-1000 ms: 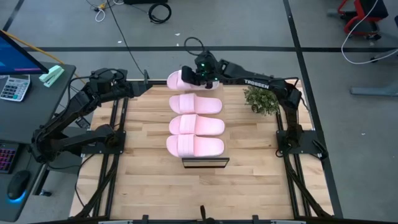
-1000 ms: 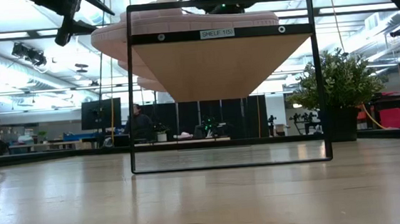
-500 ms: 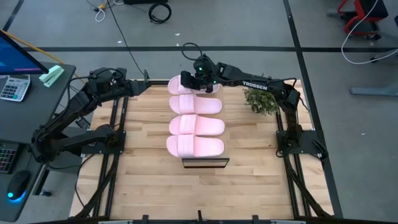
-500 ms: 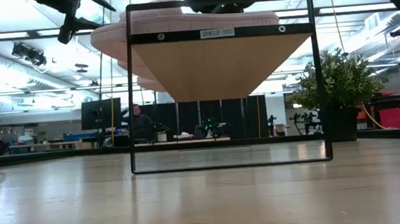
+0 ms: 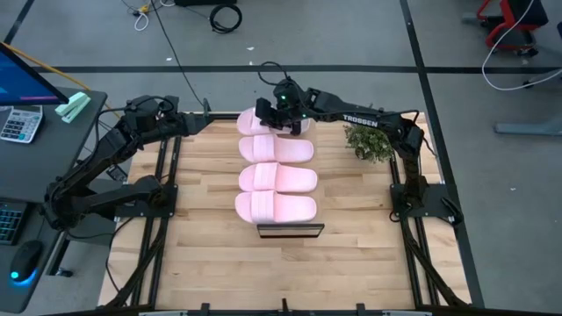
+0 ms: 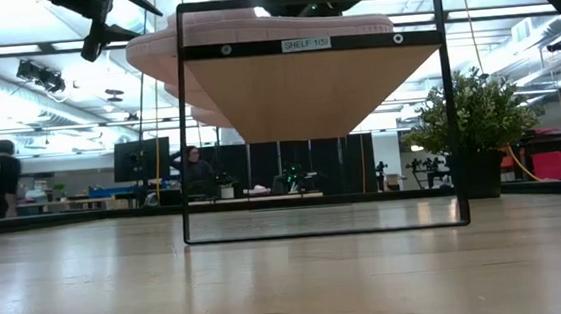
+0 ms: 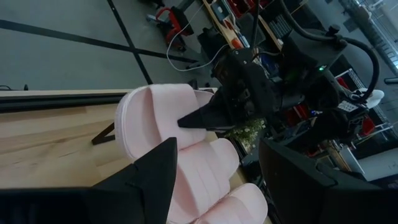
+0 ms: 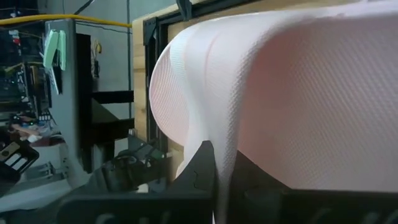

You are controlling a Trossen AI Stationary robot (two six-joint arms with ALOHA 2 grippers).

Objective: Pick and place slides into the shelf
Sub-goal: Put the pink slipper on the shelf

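Caught mid-placement: right gripper (image 5: 283,114) apparently clamped on the fourth slide (image 5: 252,117) at the shelf (image 5: 290,230) far end; release due next, left gripper (image 5: 190,123) spread wide at the table's far-left corner

Overhead, tabletop-level, two wrist cameras — all share the slides (image 5: 275,163).

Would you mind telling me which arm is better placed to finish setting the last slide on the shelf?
The right: its gripper is at the far pale pink foam slide, while the left gripper waits at the table's edge.
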